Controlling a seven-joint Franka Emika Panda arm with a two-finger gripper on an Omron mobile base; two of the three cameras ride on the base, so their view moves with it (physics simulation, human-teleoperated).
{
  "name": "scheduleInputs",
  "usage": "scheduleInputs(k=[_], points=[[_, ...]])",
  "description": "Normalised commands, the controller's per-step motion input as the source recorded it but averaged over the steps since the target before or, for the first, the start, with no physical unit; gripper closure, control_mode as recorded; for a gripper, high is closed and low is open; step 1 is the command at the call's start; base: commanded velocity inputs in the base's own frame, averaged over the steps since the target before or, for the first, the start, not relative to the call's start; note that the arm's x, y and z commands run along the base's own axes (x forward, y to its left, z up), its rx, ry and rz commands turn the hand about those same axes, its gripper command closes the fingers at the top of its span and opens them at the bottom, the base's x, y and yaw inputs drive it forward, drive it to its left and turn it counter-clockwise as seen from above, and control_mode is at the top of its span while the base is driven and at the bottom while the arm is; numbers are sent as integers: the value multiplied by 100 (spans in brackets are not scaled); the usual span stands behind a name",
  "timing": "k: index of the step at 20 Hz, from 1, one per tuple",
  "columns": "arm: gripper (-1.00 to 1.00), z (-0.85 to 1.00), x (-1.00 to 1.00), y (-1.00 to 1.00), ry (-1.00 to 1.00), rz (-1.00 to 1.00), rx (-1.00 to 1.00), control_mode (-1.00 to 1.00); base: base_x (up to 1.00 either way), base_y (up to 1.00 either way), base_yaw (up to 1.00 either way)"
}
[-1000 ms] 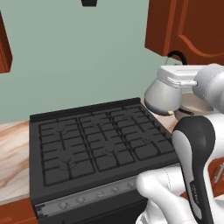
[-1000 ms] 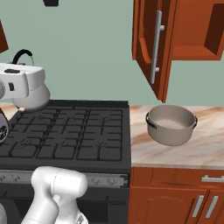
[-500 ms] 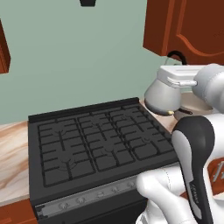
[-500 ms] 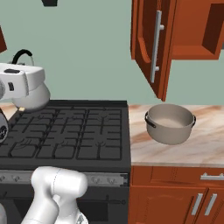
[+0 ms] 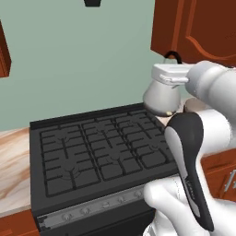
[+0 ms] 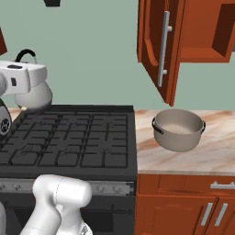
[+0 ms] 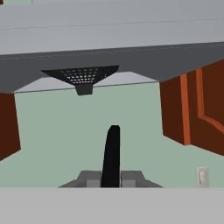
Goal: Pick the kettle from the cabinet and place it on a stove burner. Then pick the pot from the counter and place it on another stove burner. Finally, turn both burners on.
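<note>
From the stove (image 6: 69, 142), I start on the left. My tool (image 7: 111, 177) is pinched tight on the thin black handle (image 7: 111, 155) of the kettle (image 6: 33, 95). The kettle hangs in the air well above the middle of the stove, not on a burner yet. If I let go now, I think it would drop and tip over. If my pinch slips, the little kettle could swing and bump the grate. To the right of the stove, the pot (image 6: 178, 129) sits on the counter (image 6: 215, 151). Above the pot, the cabinet (image 6: 183, 41) door is open. My arm could hit that door later.
</note>
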Motion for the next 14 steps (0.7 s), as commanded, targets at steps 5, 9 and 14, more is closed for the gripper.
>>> scheduleInputs(k=[5,9,14], points=[[100,0,44,6,5,-3,0,-100,0,0,0],[100,0,41,7,4,-5,0,-100,0,0,0],[100,0,32,1,3,-6,5,-100,0,0,0]])
